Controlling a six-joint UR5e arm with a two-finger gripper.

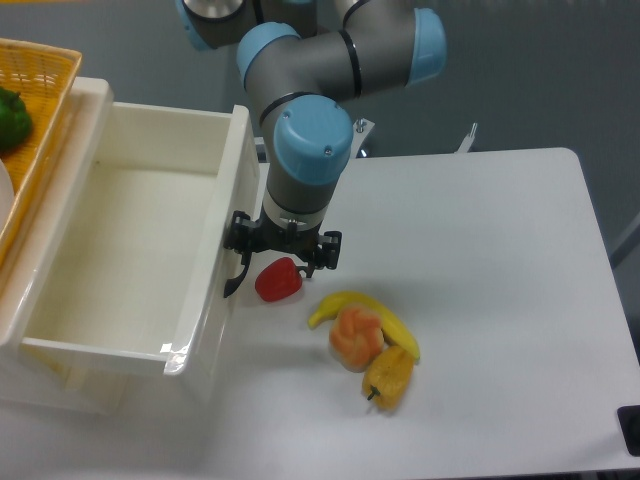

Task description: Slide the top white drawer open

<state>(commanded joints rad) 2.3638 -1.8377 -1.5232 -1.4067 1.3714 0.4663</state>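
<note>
One pincer point(281, 250) at the top white drawer point(130, 260) front's black handle point(236, 279), grip state unclear.

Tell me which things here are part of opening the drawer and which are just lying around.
Part of the job:
top white drawer, pulled well out
its black handle
gripper, at the drawer front

Just lying about:
red pepper
banana
peach-coloured fruit
orange-yellow pepper
yellow basket holding a green vegetable
</note>
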